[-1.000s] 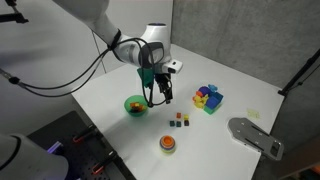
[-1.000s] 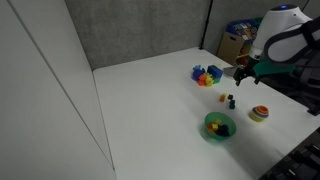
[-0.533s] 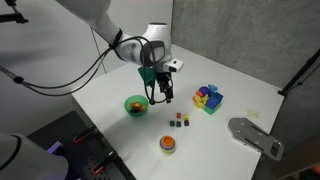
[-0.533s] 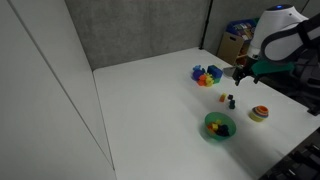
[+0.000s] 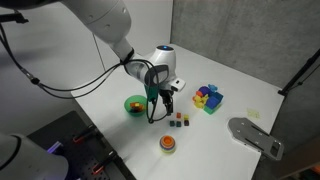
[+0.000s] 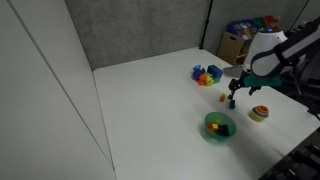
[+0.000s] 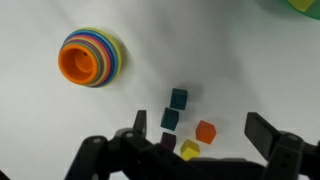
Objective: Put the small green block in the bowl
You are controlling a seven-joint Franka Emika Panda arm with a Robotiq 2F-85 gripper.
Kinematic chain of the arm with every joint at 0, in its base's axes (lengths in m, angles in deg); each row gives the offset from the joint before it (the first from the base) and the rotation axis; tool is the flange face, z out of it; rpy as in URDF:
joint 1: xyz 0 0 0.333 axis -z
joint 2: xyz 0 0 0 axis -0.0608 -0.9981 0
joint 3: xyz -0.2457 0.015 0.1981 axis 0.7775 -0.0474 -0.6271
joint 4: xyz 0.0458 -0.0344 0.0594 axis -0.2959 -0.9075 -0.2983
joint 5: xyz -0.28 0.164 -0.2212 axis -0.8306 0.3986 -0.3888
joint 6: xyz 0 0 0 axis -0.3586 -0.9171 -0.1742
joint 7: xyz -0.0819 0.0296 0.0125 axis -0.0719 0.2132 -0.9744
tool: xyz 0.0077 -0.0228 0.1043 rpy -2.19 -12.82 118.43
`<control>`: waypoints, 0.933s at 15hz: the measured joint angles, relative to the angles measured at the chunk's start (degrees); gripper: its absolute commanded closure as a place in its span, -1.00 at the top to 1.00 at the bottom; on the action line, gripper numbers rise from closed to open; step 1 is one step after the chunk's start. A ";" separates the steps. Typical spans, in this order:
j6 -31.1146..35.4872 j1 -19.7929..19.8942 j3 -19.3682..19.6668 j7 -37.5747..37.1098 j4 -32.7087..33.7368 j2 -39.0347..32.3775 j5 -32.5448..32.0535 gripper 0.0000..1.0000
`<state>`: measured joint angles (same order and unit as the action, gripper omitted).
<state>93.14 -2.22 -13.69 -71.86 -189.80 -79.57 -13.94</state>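
My gripper (image 7: 200, 135) is open and empty, hanging well above a huddle of tiny cubes on the white table. In the wrist view two tiny teal-green cubes (image 7: 170, 119) (image 7: 178, 98) lie by the left finger. I cannot tell which one is the small green block. A red-orange cube (image 7: 205, 131), a yellow cube (image 7: 190, 149) and a dark cube (image 7: 167, 145) lie between the fingers. The green bowl (image 5: 135, 104) (image 6: 219, 125) stands apart from the cubes, with small pieces inside. The gripper shows in both exterior views (image 5: 165, 104) (image 6: 233, 96).
A small orange dish with rainbow rings (image 7: 90, 58) (image 5: 167, 144) (image 6: 259, 113) stands near the cubes. A multicoloured block cluster (image 5: 208, 97) (image 6: 207, 75) sits farther back. A grey metal plate (image 5: 255, 137) lies at the table's edge.
The gripper has come lower over the tiny cubes. It stays open. Nothing on the table has moved.
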 measured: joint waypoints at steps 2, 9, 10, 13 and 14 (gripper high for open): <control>1.32 0.16 0.31 0.39 2.41 -4.13 2.77 1.00; 3.25 1.40 1.54 1.92 11.49 -15.28 9.33 1.00; 3.44 1.70 1.57 2.08 12.38 -16.41 9.70 1.00; 4.66 2.43 1.63 2.96 14.03 -19.18 10.52 1.00; 5.14 2.60 1.63 3.33 14.42 -19.99 10.94 1.00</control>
<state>98.29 0.38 -12.06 -68.53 -175.38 -99.56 -3.00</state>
